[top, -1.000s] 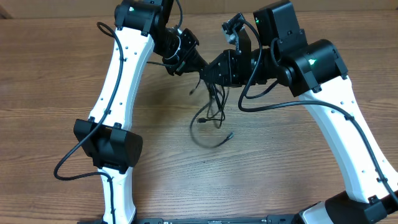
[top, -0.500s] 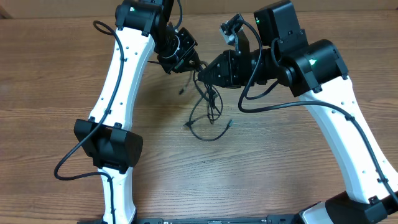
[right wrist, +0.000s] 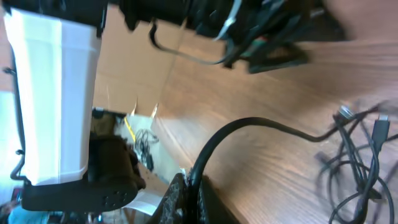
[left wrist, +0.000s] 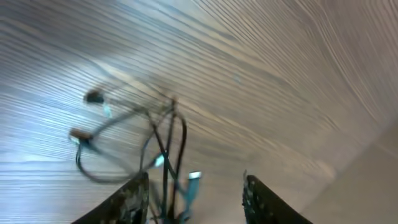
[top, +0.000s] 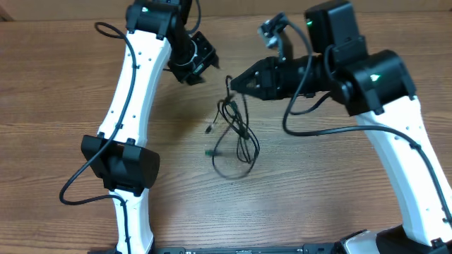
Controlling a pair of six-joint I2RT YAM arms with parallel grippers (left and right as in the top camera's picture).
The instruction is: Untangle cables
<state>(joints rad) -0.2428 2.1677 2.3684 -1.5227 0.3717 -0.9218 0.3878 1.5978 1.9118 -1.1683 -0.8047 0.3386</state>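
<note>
Since a moment ago my left pincer (top: 198,63) has let go and drawn back left, fingers apart. Right pincer (top: 234,82) is clamped on the cables (top: 240,137) — they trail from its tip onto the table (top: 63,106) between my arms, the right arm's wire (top: 304,132) looping just right.

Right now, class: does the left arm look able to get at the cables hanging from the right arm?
Probably yes. The cables hang from the shut jaws of the right arm down to the table; the jaws of the left arm stand apart close beside them, with nothing in between.
</note>
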